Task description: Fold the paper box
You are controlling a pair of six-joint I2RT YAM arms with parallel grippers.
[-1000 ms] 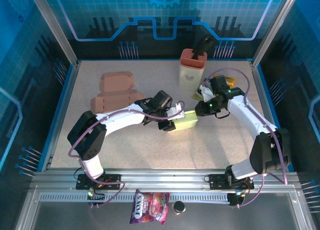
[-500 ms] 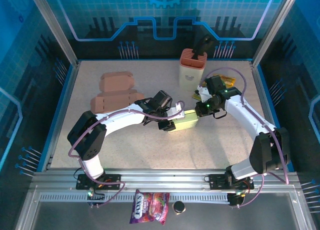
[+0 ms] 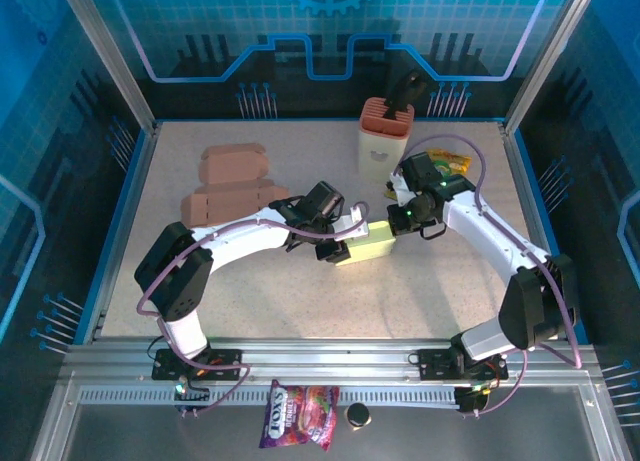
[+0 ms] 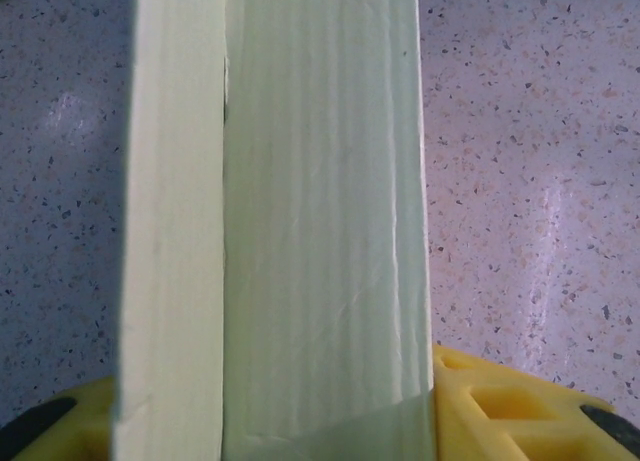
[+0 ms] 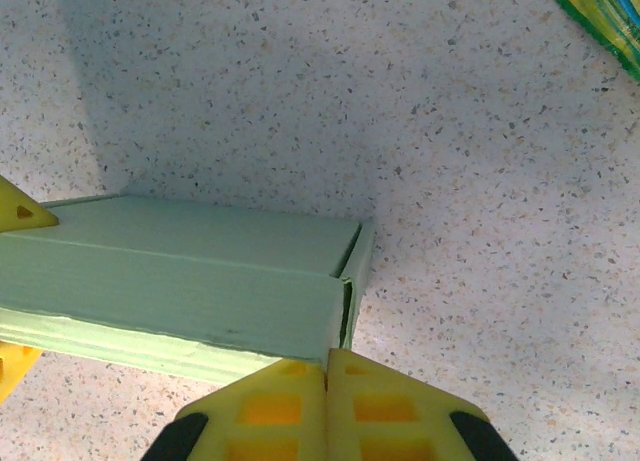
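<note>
- Pale-green paper box (image 3: 368,245) is found near the middle of the speckled surface (image 3: 280,301). It lies flat between the two hands, its long axis running left to right, with the right end a little farther from the arm bases.
- At far left, well apart from it, flat brown cardboard blanks (image 3: 232,181) are laid out, touched by neither hand.
- The left hand (image 3: 343,243) is set across the box's left end. In the left wrist view the box is seen filling the gap between the yellow fingers (image 4: 500,411), with one at each side, not yet closed on it.
- At the box's right end a side flap (image 5: 352,271) is seen standing slightly ajar, with a dark slit left along its edge.
- The right hand (image 5: 327,381) is clenched with nothing between its fingers. Its joined tips are set just beside that flap at the box's corner, and whether contact is made cannot be told.
- The coming move is judged to turn on one relation: the flap lies directly ahead of the right hand, on the box's long axis. A push inward toward the left hand would be called for, with the left hand used as the brace.
</note>
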